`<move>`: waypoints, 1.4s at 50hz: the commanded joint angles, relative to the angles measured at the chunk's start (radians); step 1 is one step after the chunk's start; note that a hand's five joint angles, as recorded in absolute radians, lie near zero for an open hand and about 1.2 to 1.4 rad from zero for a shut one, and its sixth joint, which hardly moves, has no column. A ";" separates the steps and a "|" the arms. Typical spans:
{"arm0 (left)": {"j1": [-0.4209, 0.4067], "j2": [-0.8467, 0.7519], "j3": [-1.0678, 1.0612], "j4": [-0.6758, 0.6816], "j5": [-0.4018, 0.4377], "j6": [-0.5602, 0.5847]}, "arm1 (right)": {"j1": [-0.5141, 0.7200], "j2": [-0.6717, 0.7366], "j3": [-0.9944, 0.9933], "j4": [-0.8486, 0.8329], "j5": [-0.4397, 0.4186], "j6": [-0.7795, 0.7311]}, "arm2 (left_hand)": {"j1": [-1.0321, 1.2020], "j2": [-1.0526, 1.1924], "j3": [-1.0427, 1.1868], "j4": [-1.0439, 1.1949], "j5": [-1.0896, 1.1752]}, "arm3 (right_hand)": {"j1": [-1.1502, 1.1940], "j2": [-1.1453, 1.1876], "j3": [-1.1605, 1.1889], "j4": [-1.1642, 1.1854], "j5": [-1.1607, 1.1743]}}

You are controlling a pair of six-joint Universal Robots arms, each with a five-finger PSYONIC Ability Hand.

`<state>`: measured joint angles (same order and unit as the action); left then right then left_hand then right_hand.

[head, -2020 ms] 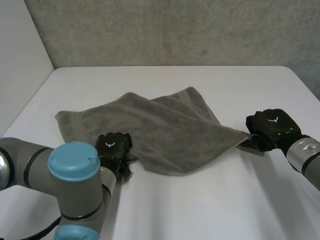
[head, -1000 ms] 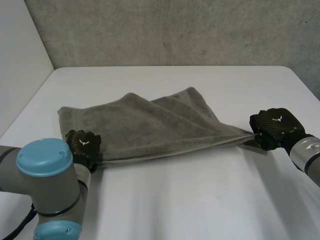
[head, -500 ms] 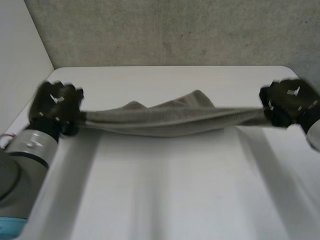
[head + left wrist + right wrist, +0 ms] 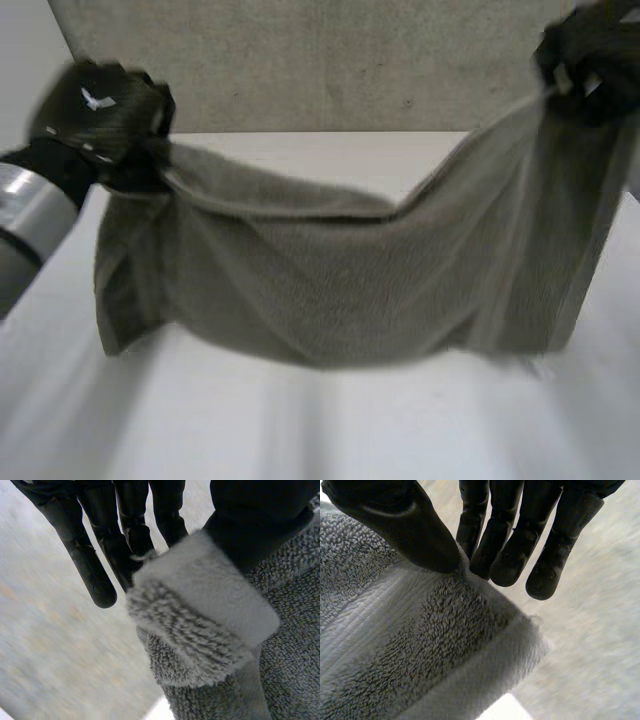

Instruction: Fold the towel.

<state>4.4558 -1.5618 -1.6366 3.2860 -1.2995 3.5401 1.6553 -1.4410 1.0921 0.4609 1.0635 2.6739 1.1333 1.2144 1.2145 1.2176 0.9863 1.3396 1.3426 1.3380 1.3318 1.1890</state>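
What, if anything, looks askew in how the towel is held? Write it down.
The towel hangs askew: the right hand pinches its corner higher than the left hand does, so the top edge slopes and sags in the middle.

grey looped terry towel [image 4: 340,290], smooth matt table [image 4: 300,430]

Light: soft, even, fairly bright, from above
Table [image 4: 300,440]: pale grey-white, with a soft shade under the lower edge of the towel [image 4: 340,290] at 6 o'clock
Towel folds: darkest at 9 o'clock, below the left hand [image 4: 100,110]
Left wrist view: dull sheen along the black fingers [image 4: 95,575], towel pile evenly lit
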 commanded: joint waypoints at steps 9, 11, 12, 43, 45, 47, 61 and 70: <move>0.008 -0.541 0.617 -0.177 -0.003 -0.001 | 0.185 0.392 -0.268 -0.349 0.372 -0.162 | 0.263 0.182 0.182 0.179 0.235 | 0.057 0.054 0.058 0.064 0.033; 0.008 -0.541 0.668 -0.139 -0.001 -0.004 | 0.185 0.370 -0.241 -0.505 0.406 -0.124 | 0.263 0.182 0.182 0.179 0.235 | 0.057 0.054 0.058 0.064 0.033; 0.005 -0.540 0.691 -0.071 0.000 -0.009 | 0.184 0.335 -0.197 -0.642 0.433 -0.105 | 0.263 0.182 0.182 0.179 0.235 | 0.057 0.054 0.058 0.064 0.033; 0.119 -0.460 -0.026 0.300 0.261 -0.069 | 0.170 0.217 0.479 -0.533 0.262 -0.094 | 0.263 0.182 0.182 0.179 0.235 | 0.057 0.054 0.058 0.064 0.033; 0.120 -0.488 -0.037 0.294 0.259 -0.035 | 0.170 0.237 0.503 -0.533 0.253 -0.094 | 0.263 0.182 0.182 0.179 0.235 | 0.057 0.054 0.058 0.064 0.033; 0.132 -0.524 -0.054 0.275 0.258 0.047 | 0.167 0.264 0.544 -0.535 0.233 -0.095 | 0.263 0.182 0.182 0.179 0.235 | 0.057 0.054 0.058 0.064 0.033; 0.177 -0.526 -0.089 0.181 0.243 0.220 | 0.133 0.264 0.592 -0.551 0.214 -0.094 | -0.347 -0.428 -0.428 -0.431 -0.374 | 0.057 0.054 0.058 0.064 0.033; 0.181 -0.485 -0.149 0.213 0.201 0.218 | 0.126 0.263 0.621 -0.573 0.214 -0.094 | -0.374 -0.455 -0.455 -0.458 -0.401 | 0.057 0.054 0.058 0.064 0.033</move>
<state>4.6360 -2.0728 -1.7465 3.4718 -1.0662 3.7651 1.7839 -1.1771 1.6977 -0.0990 1.2772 2.5802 0.6893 0.6868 0.6858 0.6853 0.5092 1.3396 1.3426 1.3380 1.3318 1.1890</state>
